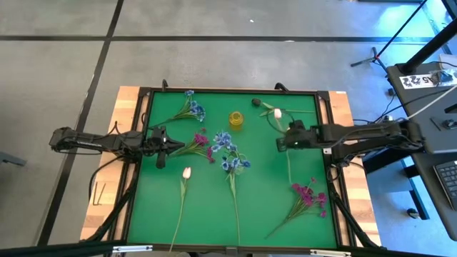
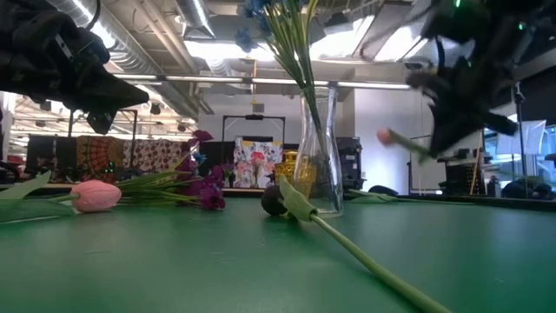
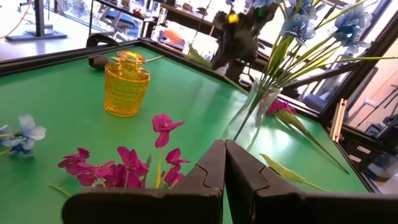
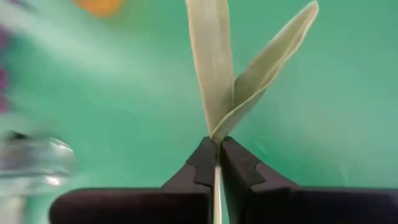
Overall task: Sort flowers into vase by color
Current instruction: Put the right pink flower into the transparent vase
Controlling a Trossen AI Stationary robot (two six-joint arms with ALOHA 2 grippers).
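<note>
My right gripper (image 1: 280,144) hangs above the table's right half, shut on a white-pink tulip (image 1: 278,113). My left gripper (image 1: 168,147) hovers shut and empty over a magenta spray (image 1: 200,143) lying on the mat. A clear glass vase (image 2: 317,156) stands mid-table with blue sprays (image 1: 228,146) upright in it. Behind it stands a yellow vase (image 1: 236,119). Lying flat on the mat are a blue spray (image 1: 191,108), a white-pink tulip (image 1: 186,172), a magenta spray (image 1: 307,196) and dark tulip buds (image 1: 255,102) (image 2: 274,200). My right gripper pinches the tulip's thin stem (image 4: 217,177) between its two fingers, just behind where two leaves (image 4: 224,87) fork off. The fingers come steeply down from the table's right and lie across the stem. The tulip is lifted clear, its bud (image 2: 382,135) pointing toward the table's far edge.
A raised black frame (image 1: 143,171) borders the green mat. One dark tulip's stem (image 2: 365,256) runs from beside the clear vase toward the near edge. Open mat lies between the two vases and the right arm, and along the near-left side.
</note>
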